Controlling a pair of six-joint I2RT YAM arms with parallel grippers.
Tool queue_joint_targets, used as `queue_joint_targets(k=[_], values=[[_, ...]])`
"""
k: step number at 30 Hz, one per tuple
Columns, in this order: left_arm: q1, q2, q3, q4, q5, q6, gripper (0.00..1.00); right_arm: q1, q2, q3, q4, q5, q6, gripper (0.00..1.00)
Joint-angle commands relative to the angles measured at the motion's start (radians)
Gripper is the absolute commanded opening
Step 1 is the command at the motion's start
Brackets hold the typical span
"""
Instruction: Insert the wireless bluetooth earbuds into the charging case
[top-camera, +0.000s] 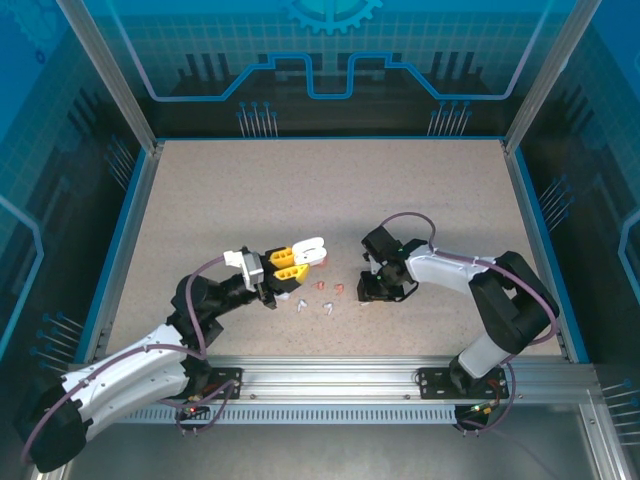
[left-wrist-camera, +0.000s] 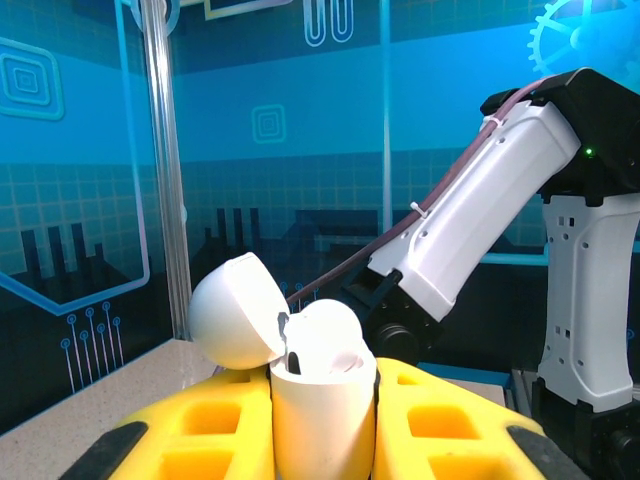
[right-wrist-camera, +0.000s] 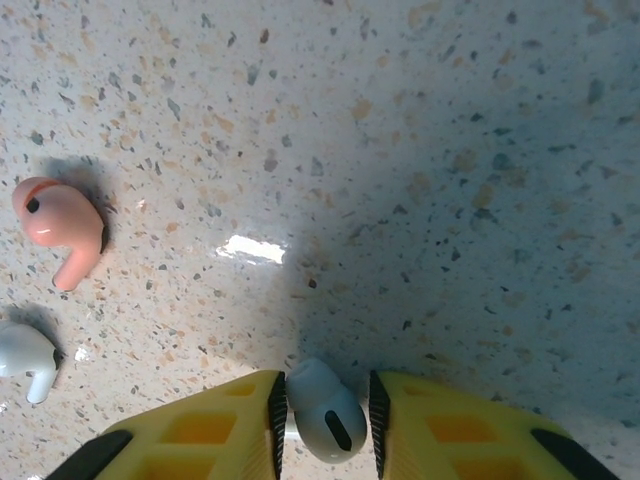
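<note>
Speckled beige tabletop (top-camera: 330, 190) fills the enclosure in the top view, bounded by a blue rim (top-camera: 325, 139) on the far and side edges and an aluminium rail (top-camera: 330, 372) at the near edge. The far half lies bare and gives wide room. The work is crowded into a small patch near the rail. The left gripper (top-camera: 300, 258) reaches in from the lower left, clamped on a white charging case (top-camera: 312, 246). The right gripper (top-camera: 378, 292) points down at the table just to its right. Between them lie two salmon-red earbuds (top-camera: 331, 287) and, nearer the rail, two white earbuds (top-camera: 313, 305), all well apart from the side rims.

From the left wrist, the left gripper (left-wrist-camera: 320, 432) has its yellow fingers (left-wrist-camera: 200, 435) tight on both sides of the upright charging case (left-wrist-camera: 320, 400). Its lid (left-wrist-camera: 235, 310) is swung open to the left, a detail hard to read from above. Behind stands the right arm (left-wrist-camera: 480, 200) against blue panels.

From the right wrist, the right gripper (right-wrist-camera: 325, 425) is closing around a white earbud (right-wrist-camera: 325, 408), with a black pad beside each flank, low over the table (right-wrist-camera: 420, 150). A salmon-red earbud (right-wrist-camera: 60, 225) lies to the left. A second white earbud (right-wrist-camera: 25, 360) sits at the left edge, with open surface ahead and to the right.
</note>
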Motion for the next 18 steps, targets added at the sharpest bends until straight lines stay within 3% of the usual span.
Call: queue_joint_targets(k=[1,6,18], values=[[-0.006,-0.027,-0.012,0.011,-0.023,0.017,0.00,0.035,0.019,0.015,0.004,-0.012,0.001,0.30],[-0.005,-0.042,-0.015,-0.002,-0.027,0.017,0.00,0.052,-0.028,0.010,0.012,0.009,-0.010,0.20],[-0.006,-0.056,-0.027,-0.050,-0.034,0.012,0.00,0.067,-0.224,0.024,-0.059,0.134,-0.139,0.20]])
